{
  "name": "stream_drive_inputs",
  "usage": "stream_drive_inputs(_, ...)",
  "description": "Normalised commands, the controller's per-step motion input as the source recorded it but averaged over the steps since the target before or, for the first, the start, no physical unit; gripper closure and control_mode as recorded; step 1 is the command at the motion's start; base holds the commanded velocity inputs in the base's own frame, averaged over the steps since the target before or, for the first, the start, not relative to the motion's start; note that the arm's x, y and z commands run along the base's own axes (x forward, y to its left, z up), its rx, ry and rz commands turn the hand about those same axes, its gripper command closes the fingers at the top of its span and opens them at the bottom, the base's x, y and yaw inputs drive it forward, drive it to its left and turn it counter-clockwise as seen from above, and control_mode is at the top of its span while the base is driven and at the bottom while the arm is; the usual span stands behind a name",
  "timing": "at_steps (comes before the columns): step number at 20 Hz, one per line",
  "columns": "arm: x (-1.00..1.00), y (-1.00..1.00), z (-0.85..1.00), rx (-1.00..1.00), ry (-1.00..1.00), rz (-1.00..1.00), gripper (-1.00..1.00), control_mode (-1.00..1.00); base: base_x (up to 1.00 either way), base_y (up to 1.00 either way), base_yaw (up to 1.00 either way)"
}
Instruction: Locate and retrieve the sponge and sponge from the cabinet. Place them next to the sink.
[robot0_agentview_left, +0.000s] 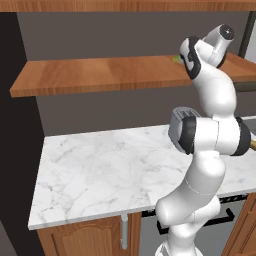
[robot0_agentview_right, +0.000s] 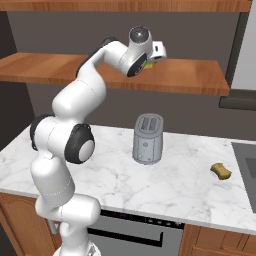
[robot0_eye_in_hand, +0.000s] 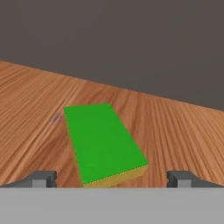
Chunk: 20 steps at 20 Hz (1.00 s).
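Shelving (robot0_agentview_left: 100, 75) of reddish-brown wood ran across the wall in the left base view, one long board above a white marble counter (robot0_agentview_left: 100, 175). The arm (robot0_agentview_left: 210, 145) rose from the lower right and reached up to the right end of that board, where a sliver of the green sponge (robot0_agentview_left: 176, 59) showed just beside its upper links. A grey toaster (robot0_agentview_left: 176, 120) stood on the counter, mostly hidden behind the elbow.

From the right base view, the arm (robot0_agentview_right: 75, 135) bent up from the lower left and stretched to the shelving (robot0_agentview_right: 190, 77). The gripper (robot0_agentview_right: 159, 51) sat at the level of the board, with a small patch of the green sponge (robot0_agentview_right: 148, 65) visible just below the wrist. The toaster (robot0_agentview_right: 148, 138) stood upright near the middle of the counter (robot0_agentview_right: 150, 185). Well to its right, the olive-yellow sponge (robot0_agentview_right: 220, 171) lay on the marble, near the dark edge of the sink (robot0_agentview_right: 247, 165).

The hand view looked along the shelving (robot0_eye_in_hand: 175, 131) toward a grey wall (robot0_eye_in_hand: 113, 39). The green sponge (robot0_eye_in_hand: 105, 142) lay flat on the wood, green face up with a yellowish side showing, turned at an angle. The gripper (robot0_eye_in_hand: 112, 178) had its fingers (robot0_eye_in_hand: 43, 178) spread wide apart, one on each side of the sponge's near end, and neither touched it.
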Motion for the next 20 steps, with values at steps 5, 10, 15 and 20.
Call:
stream_drive_inputs(5,0.12,0.04,-0.18,0.00,0.00,0.00,-1.00,-1.00,0.00,0.00,0.00)
stream_drive_inputs(10,0.23,0.10,-0.09,0.00,0.00,0.00,-1.00,-1.00,0.00,0.00,0.00)
stream_drive_inputs(15,0.33,0.05,0.00,0.00,0.00,0.00,-1.00,-1.00,0.00,0.00,0.00)
stream_drive_inputs(20,0.25,0.00,-0.04,0.00,0.02,0.00,-1.00,-1.00,0.00,0.00,0.00)
